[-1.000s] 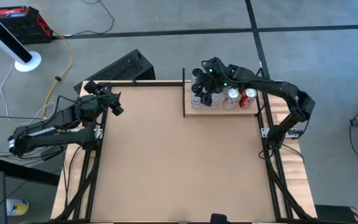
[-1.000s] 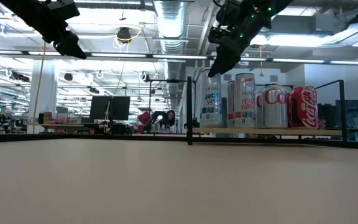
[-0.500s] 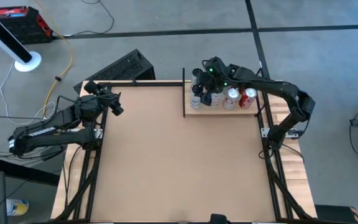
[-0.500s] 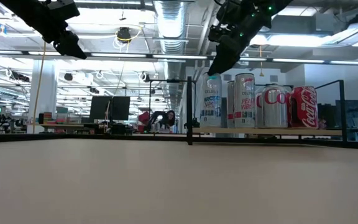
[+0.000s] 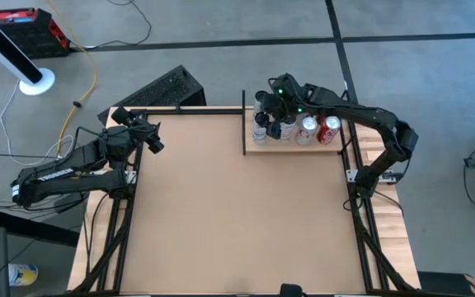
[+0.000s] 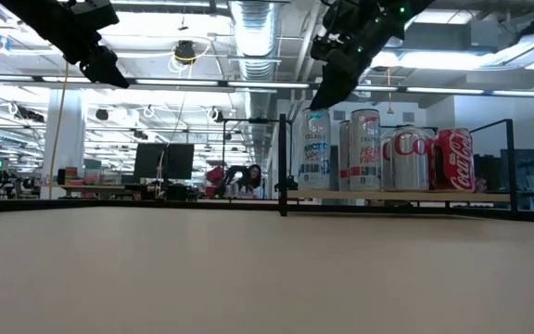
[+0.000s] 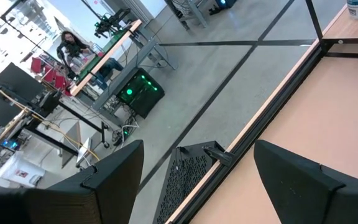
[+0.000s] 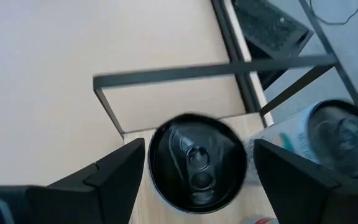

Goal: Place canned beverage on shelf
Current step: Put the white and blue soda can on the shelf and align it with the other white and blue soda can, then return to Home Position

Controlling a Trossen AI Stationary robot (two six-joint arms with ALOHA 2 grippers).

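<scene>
Cans [image 6: 314,148] on shelf [image 6: 397,196]: Celsius, Coca-Cola [image 6: 452,160]; right pincer [image 6: 327,88] apart above, left pincer [image 5: 157,143] ajar.

I note a pale wood shelf [image 6: 406,196] with black uprights on my tan worktop [image 5: 221,206]; cans on it: white with blue lettering [image 6: 314,148], white with red lettering [image 6: 365,148], silver [image 6: 403,160], red [image 6: 452,159]
</scene>
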